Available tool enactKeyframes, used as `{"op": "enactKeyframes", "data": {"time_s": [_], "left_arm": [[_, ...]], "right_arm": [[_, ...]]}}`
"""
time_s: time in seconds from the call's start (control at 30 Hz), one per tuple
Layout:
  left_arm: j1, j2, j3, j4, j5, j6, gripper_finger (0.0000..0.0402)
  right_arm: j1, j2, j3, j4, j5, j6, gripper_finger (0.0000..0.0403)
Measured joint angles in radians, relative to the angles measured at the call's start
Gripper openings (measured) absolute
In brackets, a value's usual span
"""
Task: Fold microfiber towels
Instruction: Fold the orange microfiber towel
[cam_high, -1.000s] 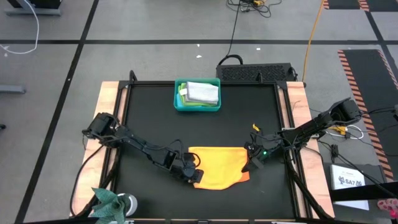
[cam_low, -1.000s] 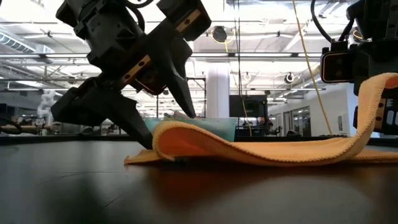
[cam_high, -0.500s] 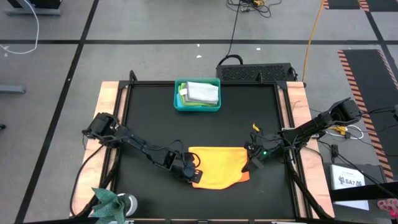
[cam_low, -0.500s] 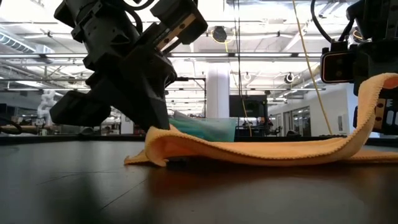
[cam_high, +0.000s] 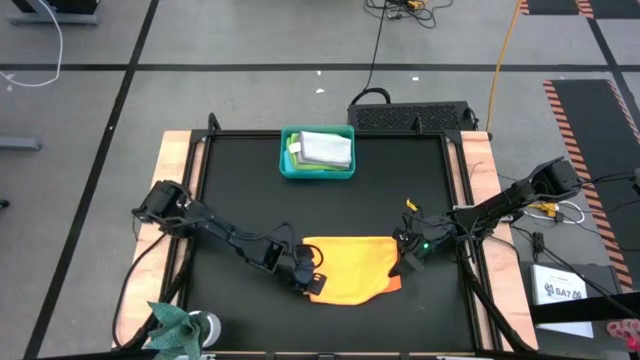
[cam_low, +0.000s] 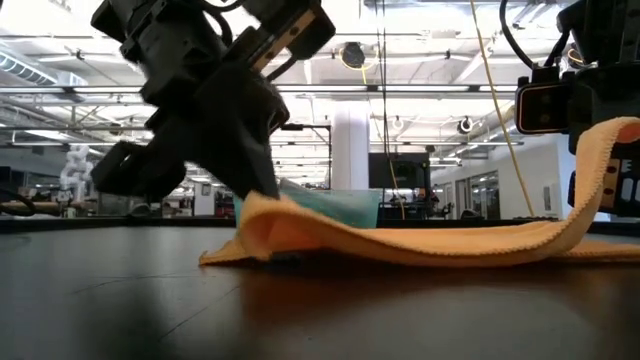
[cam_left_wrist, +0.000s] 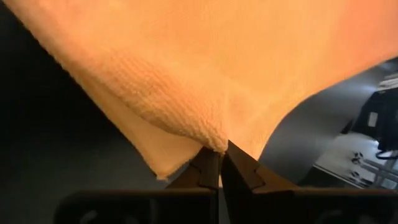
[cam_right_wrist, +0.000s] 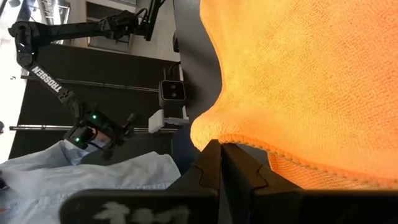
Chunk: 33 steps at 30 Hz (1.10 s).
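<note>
The orange towel (cam_high: 350, 265) is spread on the near middle of the bench (cam_high: 240, 190), its left corner pinched by the left tool (cam_high: 308, 283) and its right edge held raised by the right tool (cam_high: 404, 262).

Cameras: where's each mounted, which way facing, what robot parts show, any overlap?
High: overhead, straight down; both arms, orange towel, teal bin.
Low: table height, level across; left gripper shut on the towel.
Left wrist: past its own fingers pinching towel edge.
Right wrist: right gripper gripping towel.
Shared: the towel shows in all four.
</note>
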Motion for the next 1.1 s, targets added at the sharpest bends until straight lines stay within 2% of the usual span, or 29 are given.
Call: {"op": "enactKeyframes", "data": {"time_s": [0.33,0.57,0.7,1.1], "left_arm": [[0.050,-0.061,-0.001,-0.084,-0.016,0.060,0.0003],[0.103,-0.167,0.001,-0.203,-0.101,0.147,0.0003],[0.148,-0.211,0.000,-0.274,-0.137,0.186,0.0004],[0.257,-0.218,0.000,-0.249,-0.161,0.309,0.0006]], "right_arm": [[-0.026,0.000,-0.001,0.030,0.005,-0.005,0.0000],[-0.078,-0.009,-0.001,0.029,-0.003,-0.050,0.0000],[-0.128,-0.021,-0.001,0.036,0.000,-0.083,0.0000],[-0.322,-0.094,0.003,0.010,-0.058,-0.173,0.0000]]}}
